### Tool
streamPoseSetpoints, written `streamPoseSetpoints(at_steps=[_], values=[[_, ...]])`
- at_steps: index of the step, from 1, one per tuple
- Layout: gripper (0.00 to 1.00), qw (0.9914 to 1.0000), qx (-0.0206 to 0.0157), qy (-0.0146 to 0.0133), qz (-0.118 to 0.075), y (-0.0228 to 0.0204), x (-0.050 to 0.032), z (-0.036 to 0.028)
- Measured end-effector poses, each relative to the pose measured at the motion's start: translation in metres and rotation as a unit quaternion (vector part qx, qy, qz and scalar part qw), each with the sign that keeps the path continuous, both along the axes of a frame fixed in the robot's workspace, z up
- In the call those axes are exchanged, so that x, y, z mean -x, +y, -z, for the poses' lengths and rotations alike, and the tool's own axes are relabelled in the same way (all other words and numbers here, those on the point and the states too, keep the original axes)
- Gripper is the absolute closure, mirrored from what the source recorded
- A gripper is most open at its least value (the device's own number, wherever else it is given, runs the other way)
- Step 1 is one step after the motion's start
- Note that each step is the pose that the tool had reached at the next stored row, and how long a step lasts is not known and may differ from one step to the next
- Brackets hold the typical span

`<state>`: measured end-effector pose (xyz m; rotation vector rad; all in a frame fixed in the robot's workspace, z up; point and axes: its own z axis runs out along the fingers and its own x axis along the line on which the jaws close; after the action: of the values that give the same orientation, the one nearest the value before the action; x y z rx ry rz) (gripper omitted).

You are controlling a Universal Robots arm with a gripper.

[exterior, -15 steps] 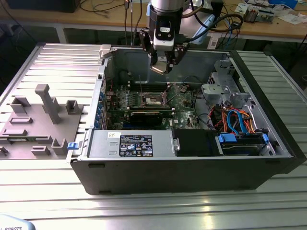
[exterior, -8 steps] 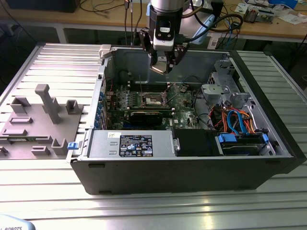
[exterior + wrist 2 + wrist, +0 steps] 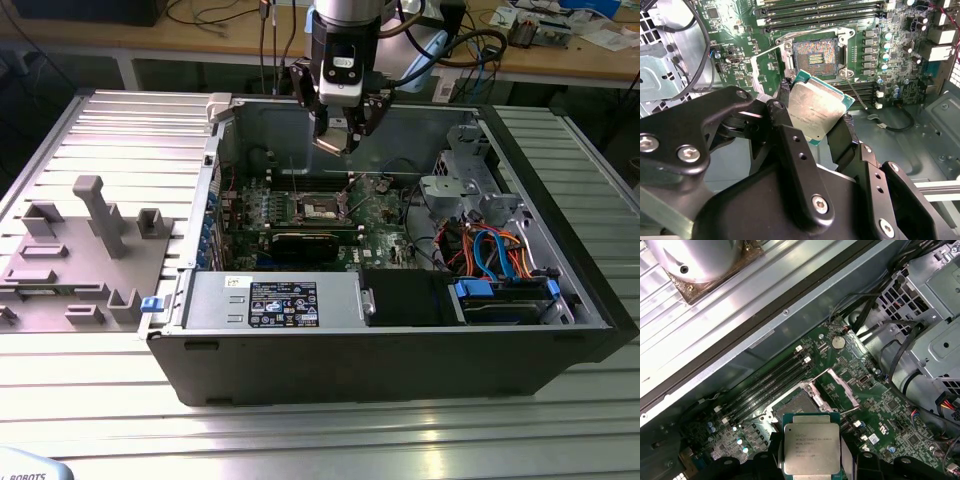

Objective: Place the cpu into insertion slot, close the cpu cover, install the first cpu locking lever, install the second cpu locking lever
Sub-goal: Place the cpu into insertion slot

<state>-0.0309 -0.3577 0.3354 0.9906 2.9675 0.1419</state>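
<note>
Soft overhead light is falling evenly; the table (image 3: 450,430) is glaring in pale streaks along the exterior view's bottom. The case (image 3: 400,360) is shading its interior. The cpu (image 3: 815,107) (image 3: 811,447) is gleaming in both wrist views.

Silvery square cpu (image 3: 817,107), tilted, above the bare socket (image 3: 815,57); cpu cover (image 3: 845,385) open beside it

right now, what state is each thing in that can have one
gripper, shut on the cpu
cpu, held above the motherboard, not seated
insertion slot, empty, contacts bare
cpu cover, swung open
computer case, side open
</note>
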Motion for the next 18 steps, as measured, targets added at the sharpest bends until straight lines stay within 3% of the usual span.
streamPoseSetpoints(at_steps=[18], values=[[0.46, 0.99998, 0.0, 0.0, 0.007, 0.0, 0.0, 0.0004]])
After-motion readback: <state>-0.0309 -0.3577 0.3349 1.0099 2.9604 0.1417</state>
